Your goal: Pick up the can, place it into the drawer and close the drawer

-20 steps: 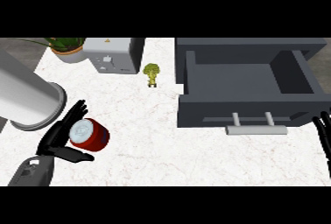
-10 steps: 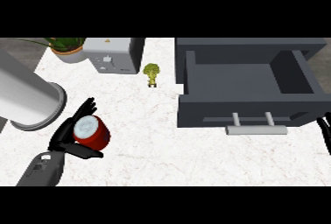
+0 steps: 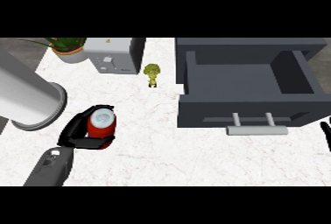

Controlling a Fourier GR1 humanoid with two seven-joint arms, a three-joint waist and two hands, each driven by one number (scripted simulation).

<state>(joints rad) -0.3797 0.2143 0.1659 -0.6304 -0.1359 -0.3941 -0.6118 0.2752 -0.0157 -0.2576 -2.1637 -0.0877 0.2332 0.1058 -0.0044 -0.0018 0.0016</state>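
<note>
A red can (image 3: 101, 123) with a pale silver top is at the left of the white counter, tilted, with my left hand (image 3: 81, 135) curled round it from the left and below. The dark grey drawer (image 3: 249, 107) stands pulled open at the right, its inside bare and its pale handle (image 3: 256, 129) facing me. Only the fingertips of my right hand (image 3: 325, 135) show at the right edge, below the drawer's front corner.
A large grey cylinder (image 3: 26, 98) lies at the far left, close to the can. A toaster (image 3: 115, 54) and a potted plant (image 3: 68, 47) stand at the back left. A small green figure (image 3: 153, 74) stands just left of the drawer.
My left hand has closed round the can and carried it up and to the right. The can now looks more tilted. The drawer has stayed open.
</note>
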